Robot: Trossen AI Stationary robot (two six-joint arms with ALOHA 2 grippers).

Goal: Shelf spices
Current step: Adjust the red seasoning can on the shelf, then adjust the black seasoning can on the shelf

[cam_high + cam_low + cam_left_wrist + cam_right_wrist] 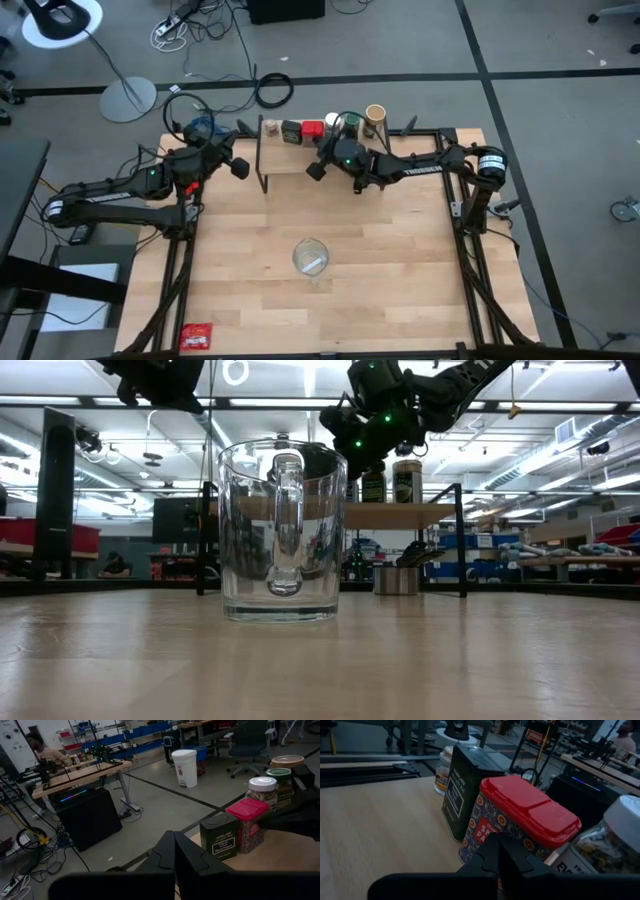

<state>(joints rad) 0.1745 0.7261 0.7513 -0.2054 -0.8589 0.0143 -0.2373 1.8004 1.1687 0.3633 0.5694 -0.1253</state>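
The shelf [290,158] stands at the table's far middle. The spices stand in a row along its far edge: a tiny brownish jar [270,128], a dark green tin [291,131], a red tin [313,130], then a white-lidded jar [333,122], a green-lidded jar [352,124] and a tan-lidded jar [375,115]. My right gripper [497,854] is shut and hovers over the shelf top, right in front of the red tin [520,815]. My left gripper [175,851] is shut, raised beside the shelf's left end, and points toward the row. My right gripper's shut fingertips stand close against the red tin's near wall [479,834], coming about level from the table's near right. Whether they touch the tin I cannot tell.
A large clear glass mug [310,257] stands upright at the table's middle, with a flat red packet [196,336] near the front left corner. The right arm [300,815] stretches over the shelf's right half. Bare tabletop lies between the shelf and the mug.
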